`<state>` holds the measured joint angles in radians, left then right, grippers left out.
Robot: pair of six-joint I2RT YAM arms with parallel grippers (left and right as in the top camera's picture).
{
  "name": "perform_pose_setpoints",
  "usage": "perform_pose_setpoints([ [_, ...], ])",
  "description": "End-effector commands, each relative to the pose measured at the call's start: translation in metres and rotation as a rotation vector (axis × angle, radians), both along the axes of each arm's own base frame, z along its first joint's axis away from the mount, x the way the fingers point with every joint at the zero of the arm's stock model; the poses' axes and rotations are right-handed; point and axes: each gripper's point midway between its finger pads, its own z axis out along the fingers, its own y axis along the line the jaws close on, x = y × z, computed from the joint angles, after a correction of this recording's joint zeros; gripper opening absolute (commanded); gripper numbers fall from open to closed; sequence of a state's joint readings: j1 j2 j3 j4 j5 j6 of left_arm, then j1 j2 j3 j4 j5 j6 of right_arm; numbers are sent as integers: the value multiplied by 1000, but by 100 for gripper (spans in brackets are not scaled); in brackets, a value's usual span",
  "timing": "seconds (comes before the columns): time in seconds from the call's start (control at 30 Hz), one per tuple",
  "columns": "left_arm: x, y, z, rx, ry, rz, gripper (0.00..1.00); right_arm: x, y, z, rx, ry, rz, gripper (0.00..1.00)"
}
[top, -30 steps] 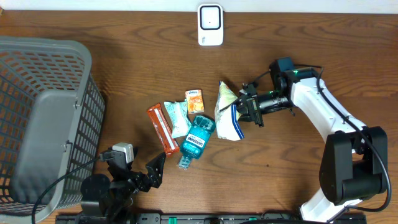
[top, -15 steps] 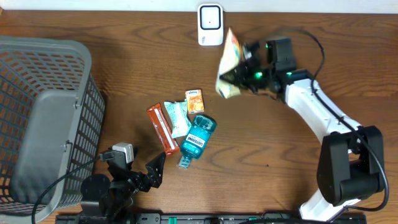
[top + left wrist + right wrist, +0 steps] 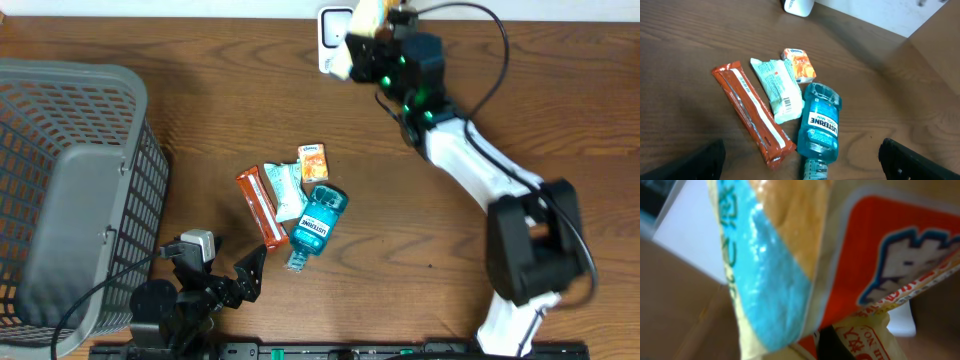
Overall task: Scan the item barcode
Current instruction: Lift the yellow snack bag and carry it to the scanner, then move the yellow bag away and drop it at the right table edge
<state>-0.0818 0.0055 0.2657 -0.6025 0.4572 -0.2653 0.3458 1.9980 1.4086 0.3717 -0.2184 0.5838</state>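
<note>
Where everything else rests, table (image 3: 200, 120): dark brown wood.
Basket (image 3: 40, 110): grey mesh, at the left edge of the table, well apart from the loose goods.
Right arm (image 3: 470, 165): white and black, stretched to the far edge of the table.
Right gripper (image 3: 372, 45): jaws clamped on the snack bag, raised over the scanner.
Left gripper (image 3: 225, 265): at the near edge, jaws spread wide with nothing between them, aimed at the loose goods.
Snack bag (image 3: 790, 255): yellow, blue and red print; it fills the right wrist view and, from overhead, partly covers the scanner's top.
Mouthwash bottle (image 3: 821, 122): blue, lying on its side, cap toward the left gripper.
Red bar (image 3: 752, 120): flat on the table, just left of the pale packet.
Pale packet (image 3: 777, 90): white-green, barcode up, between the red bar and the mouthwash bottle.
Scanner (image 3: 328, 55): white, at the far edge.
Orange carton (image 3: 799, 64): just beyond the mouthwash bottle's base.
</note>
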Motion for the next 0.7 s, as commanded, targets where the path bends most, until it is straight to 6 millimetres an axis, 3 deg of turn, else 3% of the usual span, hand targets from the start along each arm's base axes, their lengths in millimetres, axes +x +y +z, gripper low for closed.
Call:
perform_pose_setpoints([
  [0.0, 1, 1, 2, 1, -5, 8, 98, 36, 12, -2, -30, -52, -38, 1],
  [0.13, 1, 1, 2, 1, -5, 8, 98, 70, 24, -6, -44, -87, -37, 1],
  [0.27, 1, 1, 2, 1, -5, 8, 98, 87, 31, -16, -46, -79, -36, 1],
  [0.47, 1, 1, 2, 1, -5, 8, 98, 94, 34, -30, -55, -71, -48, 1],
  [0.67, 1, 1, 2, 1, -5, 8, 98, 88, 25, -17, -123, -65, -40, 1],
])
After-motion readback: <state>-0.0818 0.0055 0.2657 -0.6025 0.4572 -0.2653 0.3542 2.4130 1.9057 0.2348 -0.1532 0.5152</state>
